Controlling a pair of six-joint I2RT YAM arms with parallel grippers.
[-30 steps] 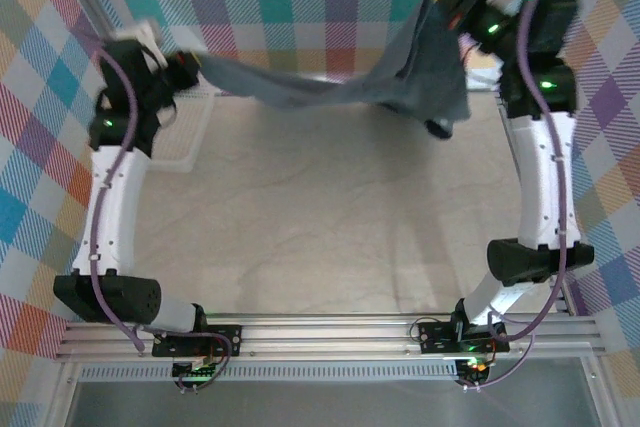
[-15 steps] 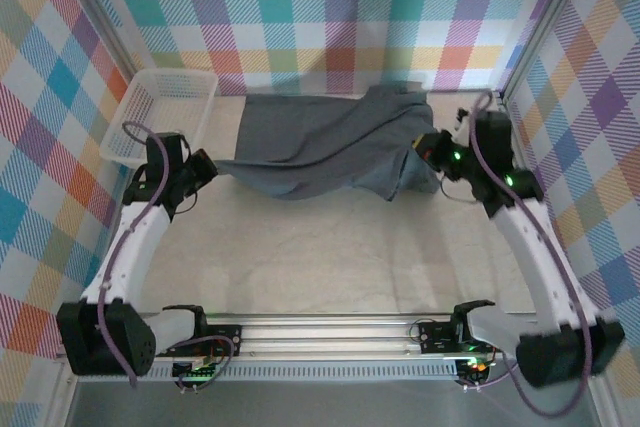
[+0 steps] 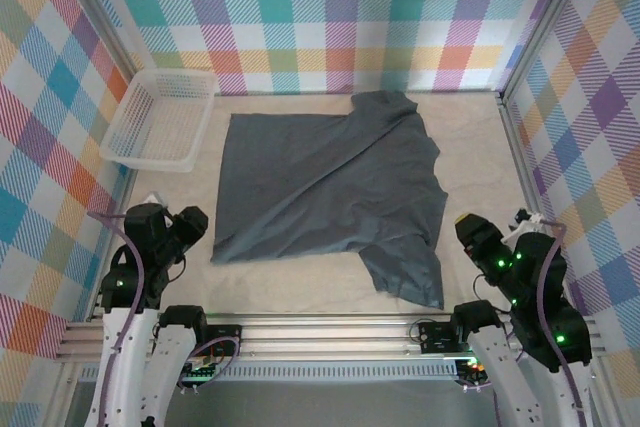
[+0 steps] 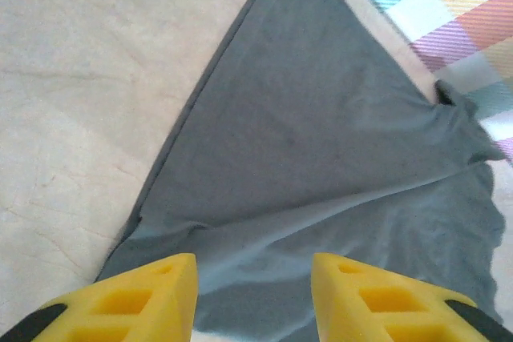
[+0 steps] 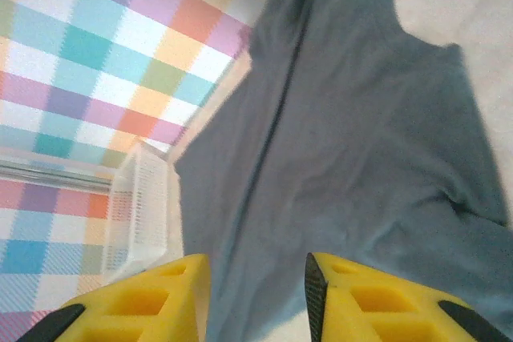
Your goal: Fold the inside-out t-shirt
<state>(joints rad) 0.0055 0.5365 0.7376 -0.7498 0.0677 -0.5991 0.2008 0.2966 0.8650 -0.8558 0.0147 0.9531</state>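
The slate blue-grey t-shirt (image 3: 330,182) lies spread on the table, wrinkled, with one sleeve pointing to the back and another flap reaching the front right. My left gripper (image 3: 190,222) sits by the shirt's front left corner, open and holding nothing. In the left wrist view the t-shirt (image 4: 321,142) spreads beyond the open left gripper (image 4: 254,278). My right gripper (image 3: 470,232) hangs open off the shirt's right edge. The right wrist view has the t-shirt (image 5: 353,142) ahead of the right gripper (image 5: 258,278), whose yellow fingers (image 5: 164,298) stand apart.
A white mesh basket (image 3: 160,119) stands at the back left, also at the left of the right wrist view as the basket (image 5: 140,214). Checked walls enclose the table on three sides. Bare beige tabletop (image 3: 300,282) runs along the front edge.
Both arms pulled back toward the near edge and lowered the shirt from being stretched in the air. Both grippers let go; the shirt now lies flat on the table.
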